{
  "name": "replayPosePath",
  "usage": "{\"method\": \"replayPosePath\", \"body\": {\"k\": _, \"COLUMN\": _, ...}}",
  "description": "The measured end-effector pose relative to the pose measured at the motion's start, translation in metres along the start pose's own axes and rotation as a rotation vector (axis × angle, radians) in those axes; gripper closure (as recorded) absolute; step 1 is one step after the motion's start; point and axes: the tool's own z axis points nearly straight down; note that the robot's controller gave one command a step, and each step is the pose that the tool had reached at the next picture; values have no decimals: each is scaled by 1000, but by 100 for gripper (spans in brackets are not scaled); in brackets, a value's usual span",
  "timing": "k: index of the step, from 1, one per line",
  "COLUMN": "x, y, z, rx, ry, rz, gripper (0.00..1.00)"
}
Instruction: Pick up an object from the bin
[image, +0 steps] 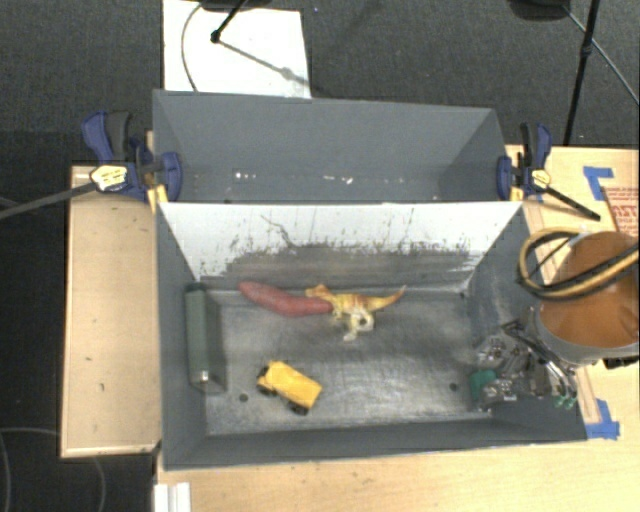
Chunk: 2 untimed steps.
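Bin (400, 375) first: four loose things lie on its floor, all well apart from the arm. A dark grey cylinder (203, 340) lies along the left wall. A red pod (280, 299) lies near the back, its right tip touching or just beside a yellow dinosaur (350, 305). A yellow truck (290, 385) sits toward the front left.

The gripper (505, 378) is down in the front right corner, close against the right wall, with the orange cover (595, 300) and looped cables above it. From where I stand I can't tell whether it is spread or pressed together; it is a dark tangle of metal down there. A small green bit (484, 380) shows at its left side, touching or just beside it. I can't say whether that is a thing from the bin or part of the tool, so I wouldn't call anything held.

My read is that the pick is not done: nothing I can name is lifted and every toy rests on the floor. If the green bit is loose, the next move calls for closing on it squarely and rising clear of the sloped wall, which crowds the tool. If not, the arm needs to lift and travel left across bare floor, the dinosaur being the nearest target.
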Motion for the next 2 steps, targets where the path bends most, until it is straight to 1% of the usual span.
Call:
{"method": "replayPosePath", "body": {"k": 1, "x": 0, "y": 0, "z": 0, "rx": 0, "ry": 0, "rz": -2, "gripper": 100}}
{"method": "replayPosePath", "body": {"k": 2, "x": -15, "y": 3, "z": -141, "rx": 5, "ry": -9, "rz": 10, "gripper": 100}}
